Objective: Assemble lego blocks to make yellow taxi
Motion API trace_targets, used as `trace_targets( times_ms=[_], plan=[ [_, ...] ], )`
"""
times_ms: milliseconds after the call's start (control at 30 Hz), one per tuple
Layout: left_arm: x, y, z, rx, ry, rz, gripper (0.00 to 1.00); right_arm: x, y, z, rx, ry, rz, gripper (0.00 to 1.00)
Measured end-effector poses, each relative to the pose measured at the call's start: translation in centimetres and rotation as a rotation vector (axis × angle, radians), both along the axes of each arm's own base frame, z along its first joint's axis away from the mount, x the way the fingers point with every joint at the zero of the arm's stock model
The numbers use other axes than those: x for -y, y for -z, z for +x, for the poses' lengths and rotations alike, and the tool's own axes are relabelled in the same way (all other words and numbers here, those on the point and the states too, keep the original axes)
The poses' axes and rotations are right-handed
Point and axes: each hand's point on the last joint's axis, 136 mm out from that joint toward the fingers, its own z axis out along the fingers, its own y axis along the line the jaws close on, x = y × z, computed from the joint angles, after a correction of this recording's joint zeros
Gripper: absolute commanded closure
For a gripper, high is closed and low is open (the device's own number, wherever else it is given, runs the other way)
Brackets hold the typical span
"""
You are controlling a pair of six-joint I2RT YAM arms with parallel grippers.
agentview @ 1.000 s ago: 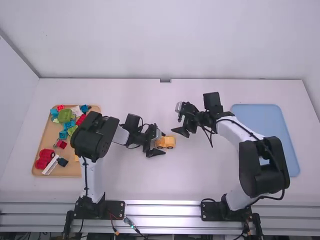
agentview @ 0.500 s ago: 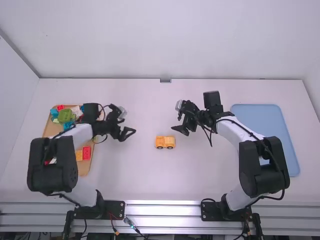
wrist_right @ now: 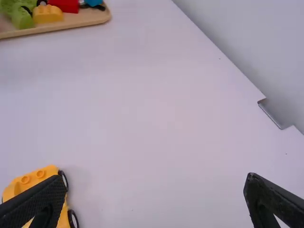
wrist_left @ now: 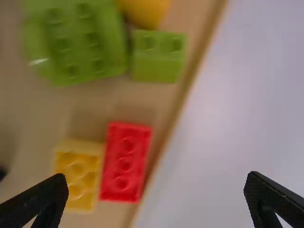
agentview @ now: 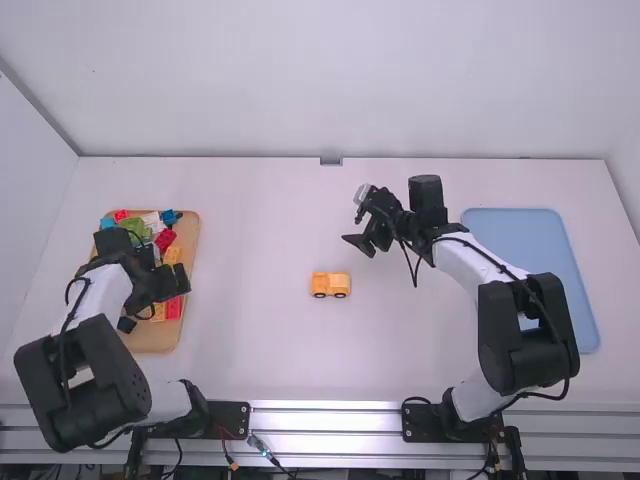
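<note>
Wooden tray [agentview: 150, 342] with surrounding apparatus on a white worktop [agentview: 255, 350]. The yellow toy car [agentview: 330, 285], a compact plastic body with round studs on top and black wheels, stands upright well to the right of the tray. The left claw [agentview: 172, 285] lies over the tray's right-hand part, released, its two fingers spread wide; its arm hides much of the tray's left side. The right claw [agentview: 358, 246], likewise released, hangs to the right of the tray, past the car. Farther right of the tray is a flat blue panel [agentview: 545, 290] with rounded corners, partly covered by the right arm. Inside the tray, near its right rim, a red block [wrist_left: 126, 161] lies beside a yellow block [wrist_left: 78, 178], both rectangular and studded; a small green block [wrist_left: 159, 57] and a large green piece [wrist_left: 78, 42] also lie in it. The tray is smooth, pale brown and round-cornered.
</note>
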Motion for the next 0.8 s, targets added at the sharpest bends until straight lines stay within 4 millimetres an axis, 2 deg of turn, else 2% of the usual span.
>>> trace_targets(
  times_ms=[67, 133, 167, 233, 400, 700, 800],
  plan=[
    [-1.5, -0.3, -1.0, -0.027, -0.045, 0.059, 0.03, 0.0, -0.1, 0.1, 0.004, 0.003, 0.004, 0.01],
    [-3.1, -0.5, -1.6, -0.042, -0.070, 0.115, 0.16, 0.0, -0.3, 0.2, 0.010, 0.006, 0.007, 0.01],
    [-3.4, -0.5, -1.7, -0.044, -0.067, 0.123, 0.22, 0.0, -0.3, 0.3, 0.011, 0.007, 0.006, 0.01],
    [-3.8, -0.5, -1.9, -0.040, -0.011, 0.124, 0.22, 0.1, -0.3, 0.5, 0.016, 0.016, 0.002, 0.01],
    [-4.2, 0.5, -2.4, -0.054, 0.043, 0.091, 0.37, 0.4, 0.2, 0.4, -0.013, 0.038, -0.013, 0.01],
    [-3.9, 3.7, -3.5, -0.144, 0.105, 0.019, 0.37, 0.4, -0.7, 1.2, 0.001, 0.058, -0.009, 0.01],
    [-3.5, 4.0, -3.3, -0.138, 0.140, 0.000, 0.43, 0.4, -0.7, 1.2, -0.004, 0.062, -0.010, 0.01]
  ],
)
